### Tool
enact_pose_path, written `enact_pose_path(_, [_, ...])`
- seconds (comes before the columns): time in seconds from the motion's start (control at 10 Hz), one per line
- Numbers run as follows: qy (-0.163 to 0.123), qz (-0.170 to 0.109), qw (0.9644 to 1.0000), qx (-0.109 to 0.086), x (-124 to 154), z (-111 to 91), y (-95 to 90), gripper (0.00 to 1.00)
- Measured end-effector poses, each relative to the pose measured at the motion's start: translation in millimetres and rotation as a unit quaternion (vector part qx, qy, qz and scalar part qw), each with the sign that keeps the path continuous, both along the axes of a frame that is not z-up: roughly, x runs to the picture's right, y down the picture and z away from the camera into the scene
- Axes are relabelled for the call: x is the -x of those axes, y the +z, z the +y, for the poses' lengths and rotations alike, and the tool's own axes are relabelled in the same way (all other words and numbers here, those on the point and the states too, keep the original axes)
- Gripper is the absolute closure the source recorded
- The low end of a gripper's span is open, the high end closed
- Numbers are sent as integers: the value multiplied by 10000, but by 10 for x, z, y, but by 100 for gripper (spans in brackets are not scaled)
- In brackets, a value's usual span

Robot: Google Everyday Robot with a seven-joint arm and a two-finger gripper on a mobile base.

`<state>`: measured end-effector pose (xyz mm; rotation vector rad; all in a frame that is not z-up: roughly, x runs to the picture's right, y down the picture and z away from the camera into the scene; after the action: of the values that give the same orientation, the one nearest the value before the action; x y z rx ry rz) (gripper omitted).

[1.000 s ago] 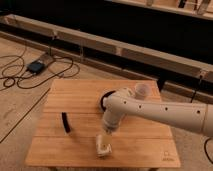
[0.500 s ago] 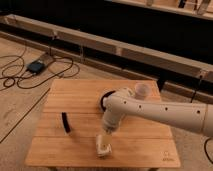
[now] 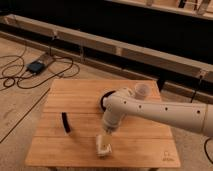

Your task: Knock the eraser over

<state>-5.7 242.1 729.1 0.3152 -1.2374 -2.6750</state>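
The eraser [image 3: 65,122] is a thin, slightly curved black slab on the left middle of the wooden table [image 3: 75,97]. It seems to stand on its long edge. My white arm reaches in from the right and bends down over the table. My gripper [image 3: 102,146] points down near the table's front edge, to the right of the eraser and a little nearer the front. There is a clear gap between them and no contact. A whitish shape at the gripper's tip cannot be told apart from the gripper itself.
A dark round bowl [image 3: 104,101] sits mid-table, mostly hidden behind my arm. A white cup [image 3: 142,91] stands at the back right. Cables and a dark box [image 3: 36,66] lie on the floor to the left. A low dark wall runs behind the table.
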Motion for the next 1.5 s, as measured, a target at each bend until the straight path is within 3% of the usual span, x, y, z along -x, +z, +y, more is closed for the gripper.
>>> enact_pose_path(1.1, [-30,0,10000,-10,2,1,-2,20])
enact_pose_path(1.5, [-626,-301,9976,-75,402,10,-119,20])
